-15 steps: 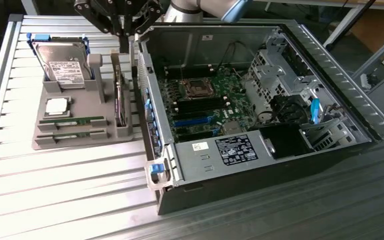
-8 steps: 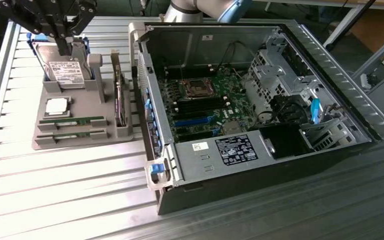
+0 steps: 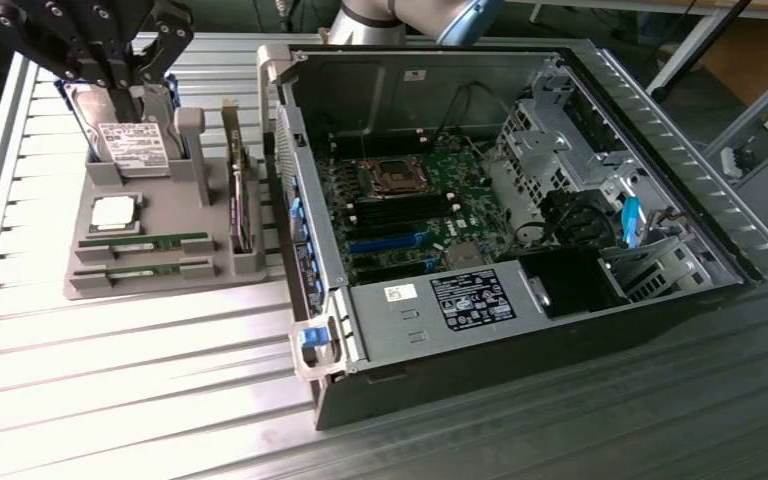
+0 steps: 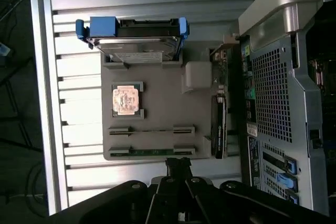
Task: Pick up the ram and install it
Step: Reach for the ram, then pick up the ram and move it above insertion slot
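Start at the exterior view's left: your gripper point(image 3: 131, 85) hangs high over the far end of the grey tray point(image 3: 171, 285), with the hard drive point(image 3: 131, 145) standing on edge just beneath it. In the wrist view the gripper point(image 4: 178, 162) shows its fingertips pressed together with nothing between them, so the claw is closed and empty.

Coming forward along the tray, you have the square silver processor point(image 3: 115, 212) lying flat in its pocket. Next to it is the ram stick point(image 3: 144, 243), lying lengthwise in its slot, and the second ram stick point(image 3: 144, 268) sits parallel in the slot at the tray's near edge. Both are seated in the tray, well apart from the gripper. The wrist view shows the same pair: the ram stick point(image 4: 152, 129) beside the processor point(image 4: 126, 99), and the second ram stick point(image 4: 152, 152) at the tray's edge.

Moving right, an expansion card point(image 3: 240, 200) stands upright along the tray's side, just beside the open computer case point(image 3: 518, 370). Inside the case the motherboard point(image 3: 458, 215) lies exposed, with its processor socket point(image 3: 395, 178) near the middle and the labelled power supply point(image 3: 471, 300) toward the front. Everything rests on the slatted metal table point(image 3: 117, 400).
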Controlling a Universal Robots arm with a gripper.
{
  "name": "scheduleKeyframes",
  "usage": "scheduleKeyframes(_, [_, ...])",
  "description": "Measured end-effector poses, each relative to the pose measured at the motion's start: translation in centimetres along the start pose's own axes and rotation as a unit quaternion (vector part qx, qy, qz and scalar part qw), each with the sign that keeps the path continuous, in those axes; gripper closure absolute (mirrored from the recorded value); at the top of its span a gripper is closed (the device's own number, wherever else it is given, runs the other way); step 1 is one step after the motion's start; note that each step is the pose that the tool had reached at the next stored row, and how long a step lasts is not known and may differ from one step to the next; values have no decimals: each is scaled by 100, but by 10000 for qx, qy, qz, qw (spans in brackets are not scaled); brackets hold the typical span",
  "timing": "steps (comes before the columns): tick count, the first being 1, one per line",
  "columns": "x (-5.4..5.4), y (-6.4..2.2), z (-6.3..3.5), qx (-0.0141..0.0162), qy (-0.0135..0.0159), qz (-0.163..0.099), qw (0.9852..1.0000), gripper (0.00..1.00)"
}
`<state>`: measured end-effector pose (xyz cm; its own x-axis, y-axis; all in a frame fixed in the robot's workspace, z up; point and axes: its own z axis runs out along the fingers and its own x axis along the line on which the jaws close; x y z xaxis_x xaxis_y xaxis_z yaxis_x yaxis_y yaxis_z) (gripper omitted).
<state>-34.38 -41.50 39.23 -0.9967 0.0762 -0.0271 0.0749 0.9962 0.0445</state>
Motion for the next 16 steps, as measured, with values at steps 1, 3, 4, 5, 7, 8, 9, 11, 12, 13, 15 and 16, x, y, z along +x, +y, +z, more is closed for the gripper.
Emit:
scheduleKeyframes(1, [-2, -26, -1, 0, 0, 0, 10000, 91])
scheduleKeyframes(3, [-2, -28, -1, 0, 0, 0, 10000, 91])
scheduleKeyframes(4, [-2, -28, -1, 0, -1, 0, 10000, 91])
scheduleKeyframes(5, [-2, -28, 0, 0, -1, 0, 10000, 91])
scheduleKeyframes(7, [-2, -28, 0, -10, 16, -378, 9993, 91])
scheduleKeyframes(8, [-2, -28, 1, -15, 24, -550, 9985, 91])
scheduleKeyframes(9, [-2, -28, 2, -23, 37, -837, 9965, 91])
scheduleKeyframes(11, [-1, -28, 4, -36, 56, -1283, 9917, 91])
scheduleKeyframes(12, [-2, -28, 5, -42, 67, -1519, 9884, 91])
scheduleKeyframes(13, [-2, -28, 7, -47, 75, -1703, 9854, 91])
scheduleKeyframes(15, [-2, -29, 11, -58, 94, -2126, 9771, 91])
scheduleKeyframes(16, [-2, -28, 14, -63, 102, -2313, 9728, 91])
